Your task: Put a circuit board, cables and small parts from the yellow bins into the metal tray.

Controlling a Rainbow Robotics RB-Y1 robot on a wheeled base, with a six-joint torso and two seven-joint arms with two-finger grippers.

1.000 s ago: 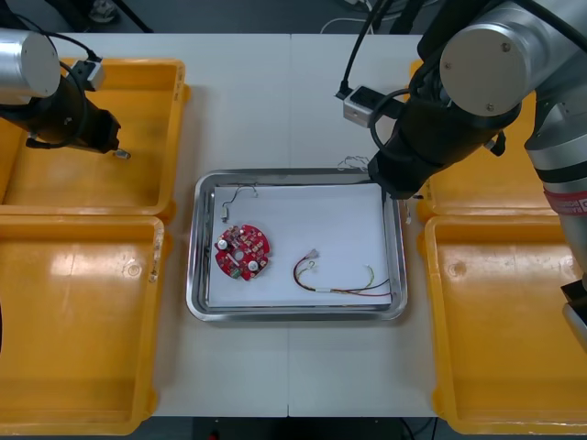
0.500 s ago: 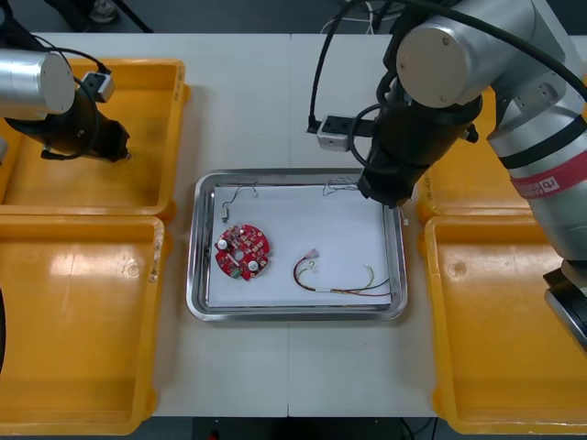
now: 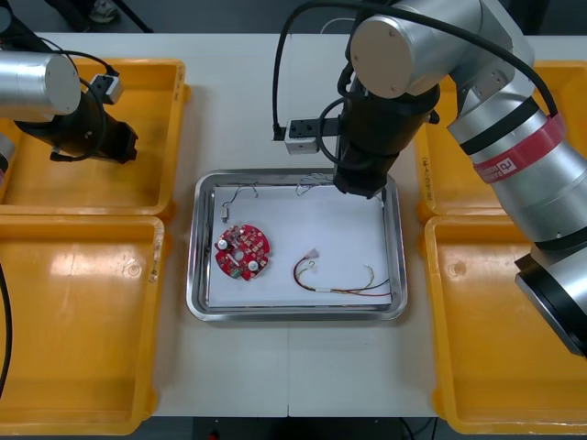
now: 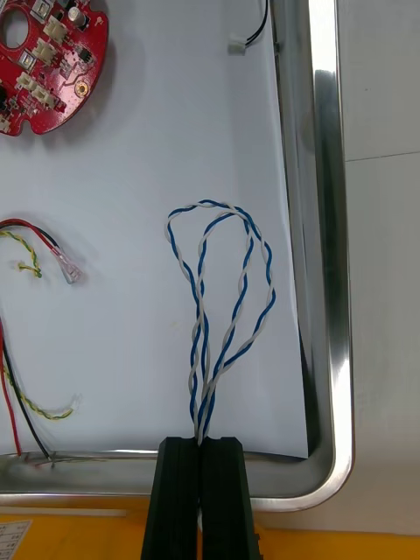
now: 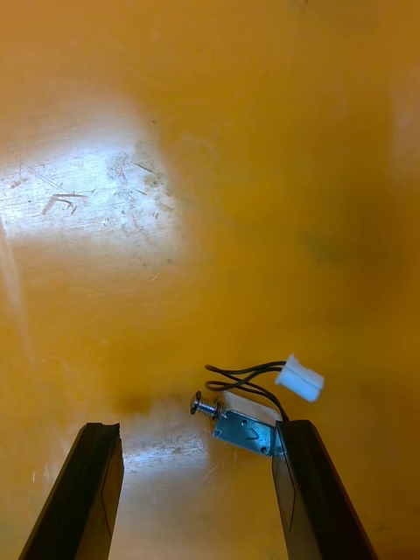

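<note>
Pale desk [image 3: 238,119] carries a metal tray [image 3: 397,275] at its centre. At the upper left of the front view, the left tool [image 5: 197,429] hangs low inside a yellow bin [image 3: 156,119], fingers spread, with a small metal part [image 5: 245,430] trailing black wires between them, just beside one finger. A red circuit board [image 3: 243,252] lies in the tray's left half, and a red and yellow cable [image 3: 339,282] lies right of it. Over the tray's upper right part, the right tool [image 4: 199,442] pinches a twisted blue and white cable [image 4: 219,289].
</note>
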